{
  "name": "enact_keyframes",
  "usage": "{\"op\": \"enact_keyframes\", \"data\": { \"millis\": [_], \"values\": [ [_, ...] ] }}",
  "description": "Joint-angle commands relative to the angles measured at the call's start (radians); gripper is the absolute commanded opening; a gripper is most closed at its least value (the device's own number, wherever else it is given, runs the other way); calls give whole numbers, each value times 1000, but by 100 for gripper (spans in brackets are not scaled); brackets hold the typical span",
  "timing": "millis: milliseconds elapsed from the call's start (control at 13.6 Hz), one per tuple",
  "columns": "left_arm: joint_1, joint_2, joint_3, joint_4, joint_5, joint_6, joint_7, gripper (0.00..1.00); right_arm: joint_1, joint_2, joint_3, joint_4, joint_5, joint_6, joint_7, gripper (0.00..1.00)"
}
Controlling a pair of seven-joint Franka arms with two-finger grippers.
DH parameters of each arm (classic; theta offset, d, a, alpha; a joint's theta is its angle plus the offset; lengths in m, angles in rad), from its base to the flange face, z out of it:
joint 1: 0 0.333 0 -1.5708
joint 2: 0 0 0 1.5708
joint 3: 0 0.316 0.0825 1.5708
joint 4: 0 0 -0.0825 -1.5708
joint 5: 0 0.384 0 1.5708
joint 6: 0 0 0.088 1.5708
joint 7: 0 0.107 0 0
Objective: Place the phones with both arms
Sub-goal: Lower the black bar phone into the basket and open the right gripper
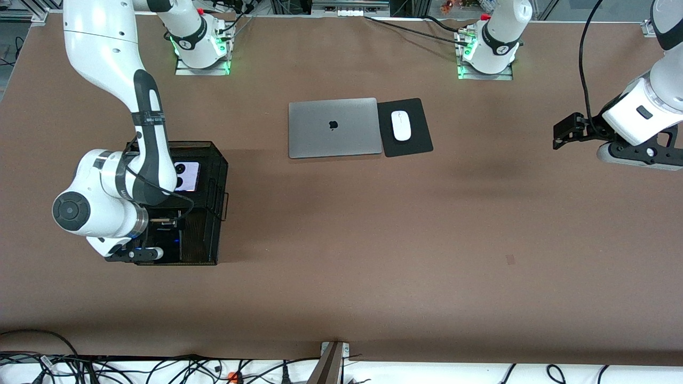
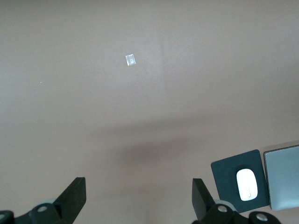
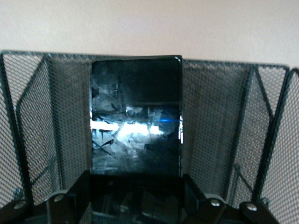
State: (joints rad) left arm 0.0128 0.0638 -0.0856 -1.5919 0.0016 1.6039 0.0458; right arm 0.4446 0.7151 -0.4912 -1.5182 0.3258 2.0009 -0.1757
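Observation:
My right gripper (image 3: 135, 179) is shut on the long black slab phone (image 3: 135, 116), which stands upright inside the black mesh organizer (image 3: 219, 116). In the front view the right gripper (image 1: 165, 223) is down in the organizer (image 1: 220, 176), in the compartment nearer the camera, and the slab shows beside the arm's wrist. The lilac-white phone (image 1: 187, 176) with two black circles lies in the compartment farther from the camera. My left gripper (image 1: 564, 133) hangs open and empty over bare table at the left arm's end. Its fingers (image 2: 74, 193) stand wide apart.
A shut silver laptop (image 1: 332, 128) lies mid-table, beside a white mouse (image 1: 400, 125) on a black pad (image 1: 413, 144). The left wrist view shows the mouse (image 2: 247, 184) and the laptop's edge (image 2: 282, 177). A small tape mark (image 2: 131, 59) is on the table.

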Motion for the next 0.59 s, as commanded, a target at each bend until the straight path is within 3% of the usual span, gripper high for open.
{"op": "enact_keyframes", "data": {
  "millis": [0,73,147,220,294,440,514],
  "values": [
    [3,-4,3,1,-12,-10,17,100,-20,-14,5,-30,13,-22,2,18],
    [3,-4,3,1,-12,-10,16,100,-21,-13,5,-30,21,-22,2,19],
    [3,-4,3,1,-12,-10,14,100,-21,-13,5,-36,35,-22,2,27],
    [3,-4,3,1,-12,-10,14,100,-20,-11,5,-36,39,-22,2,53],
    [3,-4,3,1,-11,-10,14,100,-21,-11,5,-36,42,-22,2,87],
    [1,-4,3,4,-9,-10,14,100,-21,-14,3,-33,47,-22,2,99],
    [1,-4,3,10,-9,-10,13,100,-20,-19,3,-28,47,-24,-1,99]
  ]
}}
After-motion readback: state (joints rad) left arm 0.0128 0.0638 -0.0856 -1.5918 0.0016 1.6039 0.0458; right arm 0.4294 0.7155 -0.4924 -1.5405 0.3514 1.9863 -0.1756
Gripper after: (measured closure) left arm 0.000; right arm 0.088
